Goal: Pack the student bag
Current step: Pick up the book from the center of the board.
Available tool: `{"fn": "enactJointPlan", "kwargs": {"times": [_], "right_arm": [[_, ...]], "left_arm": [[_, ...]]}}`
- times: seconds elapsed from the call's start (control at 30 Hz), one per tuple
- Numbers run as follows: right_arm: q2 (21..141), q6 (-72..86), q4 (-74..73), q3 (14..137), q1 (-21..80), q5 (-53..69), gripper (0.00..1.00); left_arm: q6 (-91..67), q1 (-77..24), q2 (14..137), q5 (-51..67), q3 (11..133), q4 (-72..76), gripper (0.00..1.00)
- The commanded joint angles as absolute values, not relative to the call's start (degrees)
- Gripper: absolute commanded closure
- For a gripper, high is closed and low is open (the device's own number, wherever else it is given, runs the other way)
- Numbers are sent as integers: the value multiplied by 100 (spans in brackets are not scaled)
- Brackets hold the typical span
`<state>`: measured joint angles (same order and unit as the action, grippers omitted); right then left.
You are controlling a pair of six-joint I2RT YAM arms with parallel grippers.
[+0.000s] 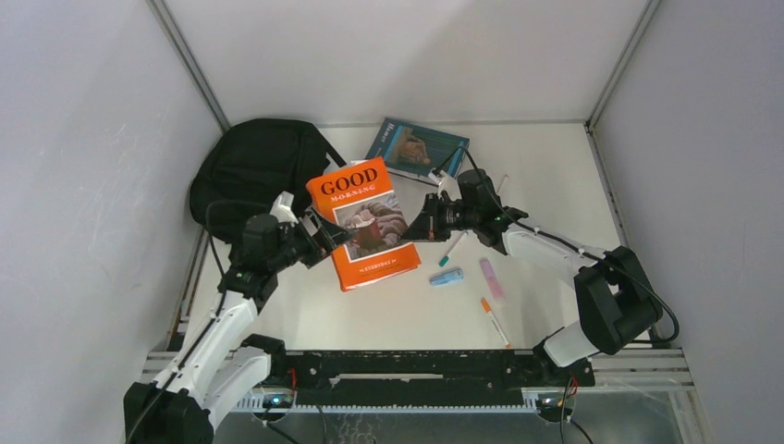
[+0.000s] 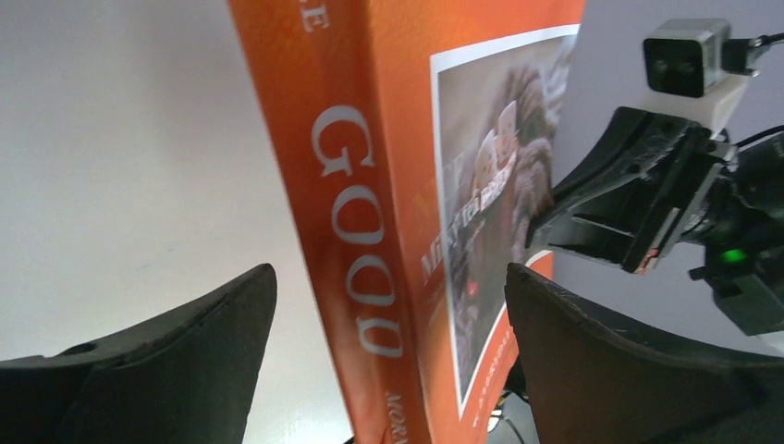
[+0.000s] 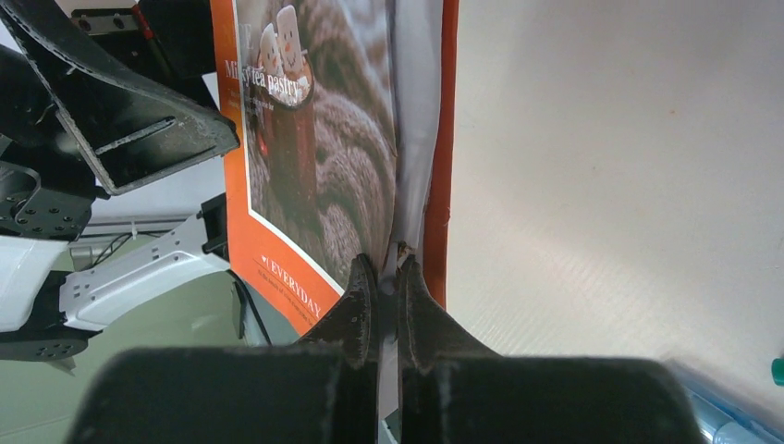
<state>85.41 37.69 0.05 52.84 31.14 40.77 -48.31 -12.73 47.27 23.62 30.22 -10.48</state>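
The right tool (image 3: 388, 273), pinched shut on the fore-edge of the orange hardback book (image 1: 344, 190), props it on edge over the white counter (image 1: 545, 166) so the left tool (image 2: 390, 277), spread wide, can straddle its spine, seemingly for handover toward the black fabric backpack (image 1: 254, 166) at the far-left corner.

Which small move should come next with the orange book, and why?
Probably the left gripper should close on the spine of the orange book. Its jaws stand open either side of that spine, while the right gripper is shut on the opposite edge. The student bag lies on the left arm's side.
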Motion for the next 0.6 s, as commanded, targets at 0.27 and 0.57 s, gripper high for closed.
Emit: {"fn": "enactJointPlan", "kwargs": {"times": [0.27, 0.57], "right_arm": [[8657, 3925, 446, 5335, 3319, 4134, 100], [8759, 4056, 519, 5335, 3454, 4025, 100]], "left_arm": [[-5376, -1235, 4728, 2729, 2773, -26, 17], [-5392, -1230, 4618, 2501, 2715, -31, 49]]}}
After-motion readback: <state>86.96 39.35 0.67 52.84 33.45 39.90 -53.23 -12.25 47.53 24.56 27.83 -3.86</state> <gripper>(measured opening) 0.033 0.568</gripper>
